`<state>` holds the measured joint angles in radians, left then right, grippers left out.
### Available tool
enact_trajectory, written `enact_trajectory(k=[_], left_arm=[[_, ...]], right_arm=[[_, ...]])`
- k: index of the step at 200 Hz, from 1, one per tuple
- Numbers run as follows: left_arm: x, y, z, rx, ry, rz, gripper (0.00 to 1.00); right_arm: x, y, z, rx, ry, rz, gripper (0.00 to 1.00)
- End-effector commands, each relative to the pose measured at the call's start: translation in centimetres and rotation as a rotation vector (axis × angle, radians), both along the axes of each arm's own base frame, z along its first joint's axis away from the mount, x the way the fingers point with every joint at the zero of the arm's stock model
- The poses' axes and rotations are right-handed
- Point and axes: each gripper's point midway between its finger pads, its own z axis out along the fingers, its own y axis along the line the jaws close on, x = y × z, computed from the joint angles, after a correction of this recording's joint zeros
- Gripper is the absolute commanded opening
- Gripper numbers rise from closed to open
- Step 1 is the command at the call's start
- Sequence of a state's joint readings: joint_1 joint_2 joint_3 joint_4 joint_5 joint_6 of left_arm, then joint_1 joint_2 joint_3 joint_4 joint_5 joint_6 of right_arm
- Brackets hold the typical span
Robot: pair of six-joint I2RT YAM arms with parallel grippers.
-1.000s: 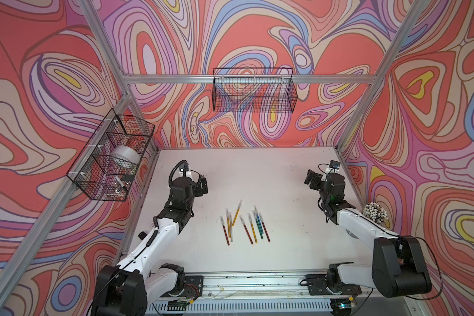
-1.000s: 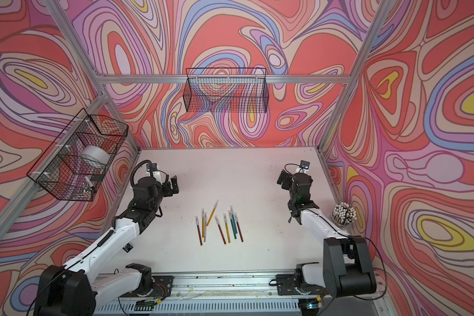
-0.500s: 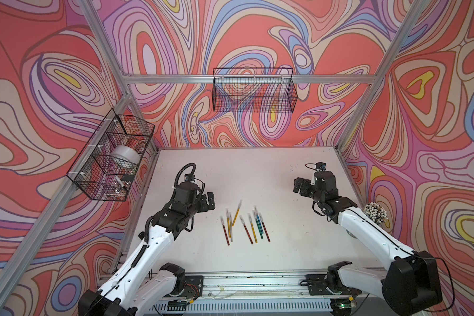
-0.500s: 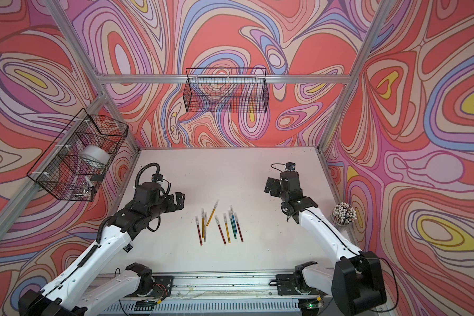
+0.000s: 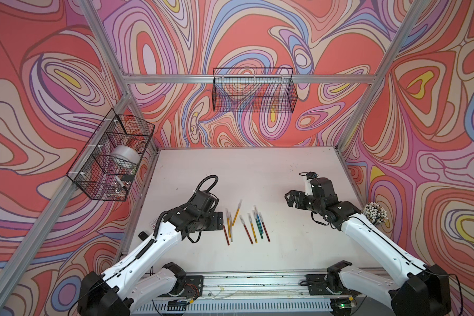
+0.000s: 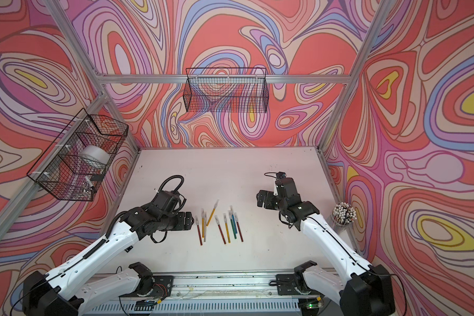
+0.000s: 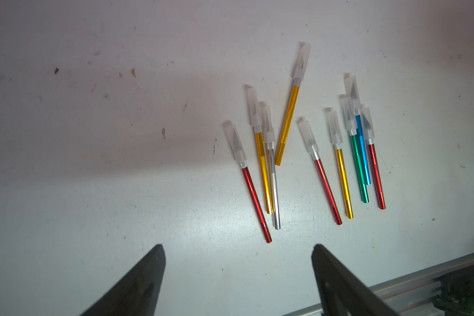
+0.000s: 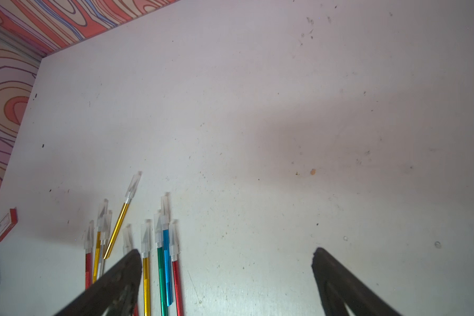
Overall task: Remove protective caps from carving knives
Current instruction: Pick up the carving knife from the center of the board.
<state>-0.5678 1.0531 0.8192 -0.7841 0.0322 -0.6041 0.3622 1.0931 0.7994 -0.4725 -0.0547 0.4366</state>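
In both top views we saw the carving knives [image 5: 254, 232] [image 6: 227, 231] lying in a loose row mid-table [image 5: 285, 169] [image 6: 230, 169]. The left gripper [image 5: 220, 221] [image 6: 190, 221] was just beside the row and the right gripper [image 5: 288, 201] [image 6: 258, 201] well apart from it.

From the left wrist, the left gripper [image 7: 237, 247] stood wide and empty near the handle ends. The protective caps [image 7: 303, 61] sat on every blade we could see.

From the right wrist, the right gripper [image 8: 226, 251] gaped wide and held nothing. One finger [image 8: 121, 273] overlapped the capped knives [image 8: 160, 273].

Robot lab cell: aluminium frame [image 5: 175, 78], swirl-patterned walls [image 5: 257, 41], white tabletop [image 5: 257, 169], wire baskets [image 5: 253, 93].
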Motion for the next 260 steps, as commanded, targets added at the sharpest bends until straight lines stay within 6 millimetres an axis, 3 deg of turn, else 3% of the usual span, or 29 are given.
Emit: enact_trajectory(k=[1,70,136,260], left_arm=[[-1.2,0.2,-0.7,-0.02,0.087,0.074,0.68],[-1.4,-1.0,-3.3,-0.086,0.179,0.176,0.54],[-1.0,-2.7,-5.5,-0.085,0.227,0.182,0.43],[-0.4,-4.0,-8.1,-0.012,0.264,0.181,0.27]], right_arm=[[-1.2,0.9,-0.9,0.031,0.039,0.019,0.98],[-1.6,3.3,-1.9,0.062,0.045,0.08,0.98],[-1.7,3.9,-2.6,0.061,0.066,0.081,0.98],[-1.9,4.1,-2.6,0.058,0.069,0.087,0.98]])
